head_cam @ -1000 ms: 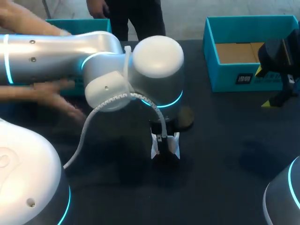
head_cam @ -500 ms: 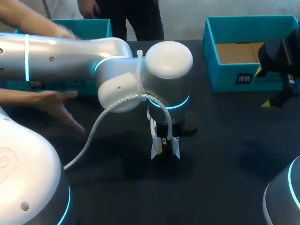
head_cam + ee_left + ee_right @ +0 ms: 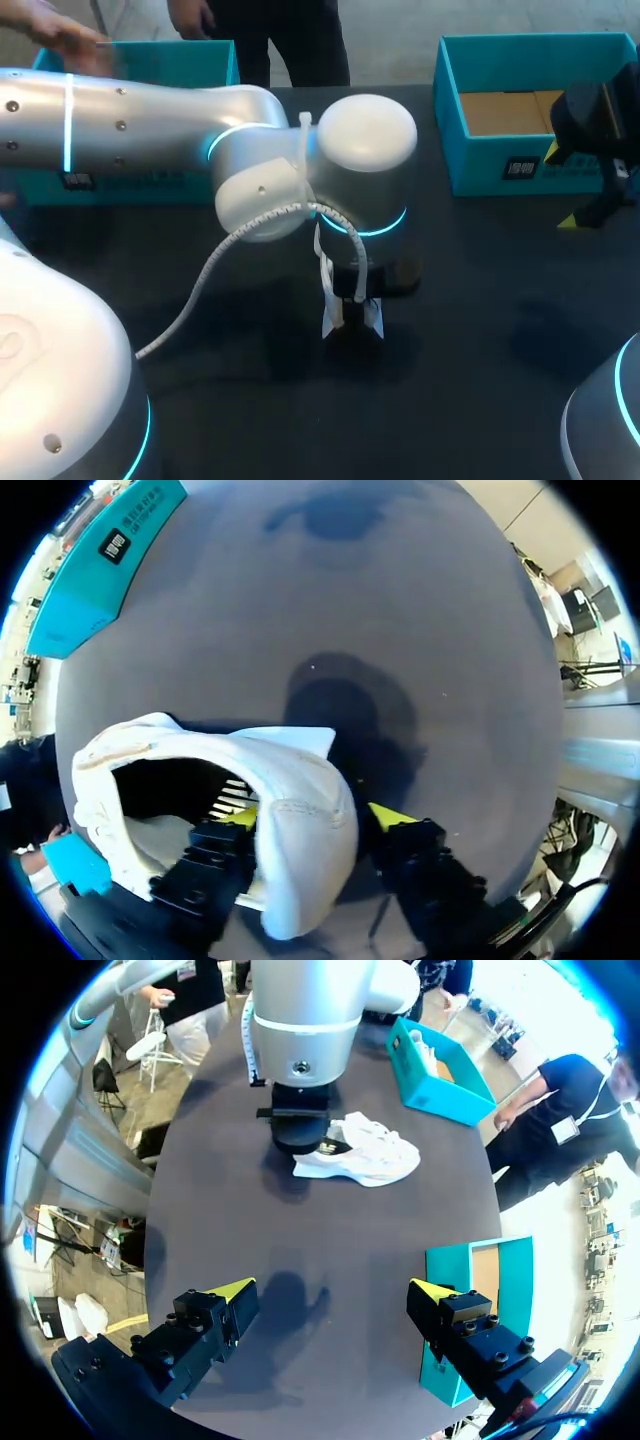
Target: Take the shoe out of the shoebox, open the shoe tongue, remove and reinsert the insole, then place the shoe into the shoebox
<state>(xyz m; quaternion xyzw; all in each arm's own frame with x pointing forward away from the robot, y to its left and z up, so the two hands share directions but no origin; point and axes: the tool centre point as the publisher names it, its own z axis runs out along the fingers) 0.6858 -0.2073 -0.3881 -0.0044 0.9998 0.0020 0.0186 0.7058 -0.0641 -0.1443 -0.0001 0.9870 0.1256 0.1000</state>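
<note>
The shoe [image 3: 362,1150] is out of the shoebox [image 3: 480,168] and lies on its sole on the dark tabletop [image 3: 480,340], near the middle of the head view. The shoebox stands open at the upper right, with only its cardboard floor showing.

Over the last second the left arm [image 3: 140,110] has swung its wrist towards the right of the frame and a little lower. Its lower end has come down at the heel of the shoe, so the arm looks to be travelling downward. The left tool [image 3: 313,817] stands over the heel, and the wrist view shows the white heel wall inside its span. It is closing but still only straddling the heel, not yet clamped on it.

A person's hands were low over the tabletop at the left of the frame. They have now pulled back, and one hand [image 3: 60,35] is blurred at the upper left, above a second teal box [image 3: 170,62].

The right tool [image 3: 333,1295] has not moved. It hangs at the right edge of the head view, beside the shoebox and well apart from the shoe, spread wide with nothing in it.

With the first step done and the left tool closing on the heel, lifting the shoe seems to be next.
</note>
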